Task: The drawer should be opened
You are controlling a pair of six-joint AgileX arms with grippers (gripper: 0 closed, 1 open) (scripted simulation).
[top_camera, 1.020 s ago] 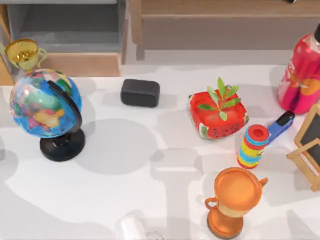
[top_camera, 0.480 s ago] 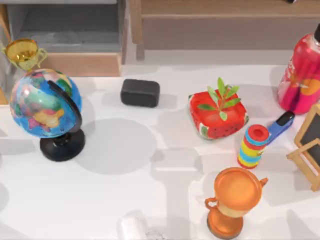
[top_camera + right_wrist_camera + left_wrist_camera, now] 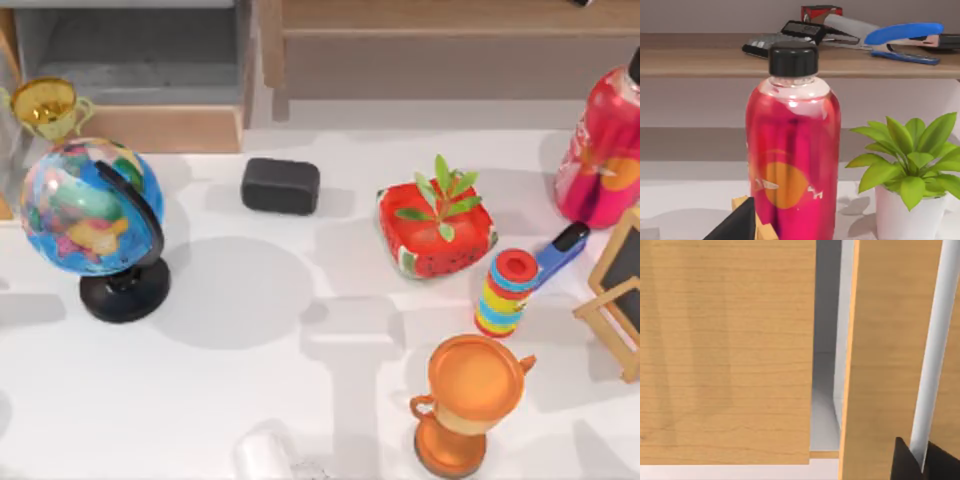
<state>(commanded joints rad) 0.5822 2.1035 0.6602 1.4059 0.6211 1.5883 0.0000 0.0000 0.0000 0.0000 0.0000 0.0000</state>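
The drawer (image 3: 130, 70) at the tabletop's (image 3: 300, 400) far left stands pulled out. The left pincer (image 3: 920, 462) grips its pale handle (image 3: 932, 355); I cannot tell the right pincer's state.

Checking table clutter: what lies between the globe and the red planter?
In the top view, a black box lies between the globe and red planter.

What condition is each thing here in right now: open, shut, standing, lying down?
Drawer: pulled open, grey inside showing.
Globe: upright on its black stand.
Gold cup: upright by the drawer front.
Orange trophy: upright.
Red bottle: upright, black cap on.
Striped cylinder: upright.
Black box: lying flat.
Red planter: upright, green sprig in it.
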